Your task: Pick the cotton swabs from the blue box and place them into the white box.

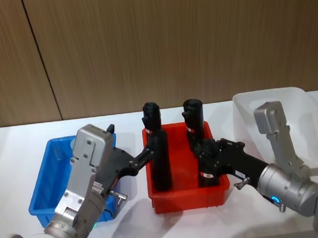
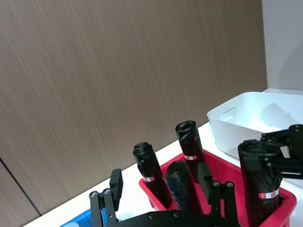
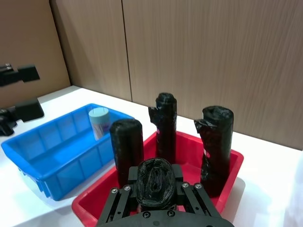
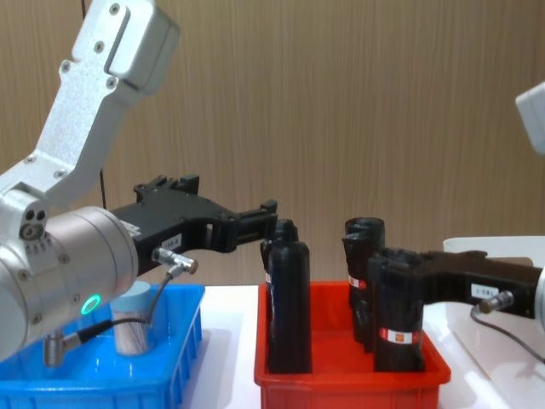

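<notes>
The right gripper (image 1: pixel 207 158) is closing around a black roll (image 4: pixel 398 319) standing at the near right corner of the red bin (image 1: pixel 188 195), its fingers (image 3: pixel 124 201) on either side of the roll's top as the right wrist view looks down on it; the left gripper (image 1: pixel 145 152) reaches in from the blue box side toward the red bin's left edge, its fingers (image 2: pixel 116 184) spread apart and grasping nothing, with the near left black roll (image 1: pixel 160 162) just beside them; whether a fingertip touches that roll cannot be told. The blue box (image 1: pixel 44 185) sits at the left of the white surface (image 1: pixel 20 138), just beside the red bin; one jar of cotton swabs (image 3: pixel 99 122), clear with a pale blue lid, stands upright inside it, seen in the chest view low behind the left arm's body (image 4: pixel 134 325). Farther back in the red bin, two more black rolls stand upright along its far edge, one at the far left corner (image 1: pixel 151 117) and one toward the far right (image 1: pixel 193 116), each with a red-and-white label. The white box (image 1: pixel 245 111) sits at the right of the surface, just beyond the red bin's right edge, with a handle cutout (image 2: pixel 228 112) in its end wall; a wood-panelled wall (image 1: pixel 170 43) rises behind the surface.
</notes>
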Robot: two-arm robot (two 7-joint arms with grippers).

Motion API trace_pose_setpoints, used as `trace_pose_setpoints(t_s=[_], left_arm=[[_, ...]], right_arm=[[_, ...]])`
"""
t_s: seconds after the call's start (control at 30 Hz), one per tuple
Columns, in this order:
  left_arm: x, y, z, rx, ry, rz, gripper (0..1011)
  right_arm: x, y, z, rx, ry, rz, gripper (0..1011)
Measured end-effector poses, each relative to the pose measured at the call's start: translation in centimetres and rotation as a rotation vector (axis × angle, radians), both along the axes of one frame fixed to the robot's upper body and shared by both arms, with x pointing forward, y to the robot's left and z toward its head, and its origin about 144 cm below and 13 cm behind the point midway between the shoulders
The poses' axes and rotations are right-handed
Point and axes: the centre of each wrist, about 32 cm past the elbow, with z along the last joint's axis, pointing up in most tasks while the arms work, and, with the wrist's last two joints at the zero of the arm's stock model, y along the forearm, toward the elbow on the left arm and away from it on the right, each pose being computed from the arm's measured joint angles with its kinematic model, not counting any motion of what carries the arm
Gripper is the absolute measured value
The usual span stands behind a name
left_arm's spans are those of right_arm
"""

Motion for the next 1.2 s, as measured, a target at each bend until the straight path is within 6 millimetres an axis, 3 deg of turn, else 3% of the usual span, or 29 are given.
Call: trace_pose_setpoints(t_s=[0.23,0.53,0.97,1.2], left_arm=[[0.0,0.0,0.0,0.0,0.0,0.0,1004],[0.0,0.0,0.0,0.0,0.0,0.0,1004],[0.0,0.0,0.0,0.0,0.0,0.0,1004],[0.0,0.0,0.0,0.0,0.0,0.0,1004]], right_arm=[[-0.2,0.0,1.1,0.013,-0.032,0.0,380],[-0.5,-0.4,4.1,0.031,-0.123,-0.029,344],[-0.3,-2.7,9.0,0.007,-0.262,-0.155,336],[0.2,-3.8,10.0,-0.027,-0.297,-0.225,336]])
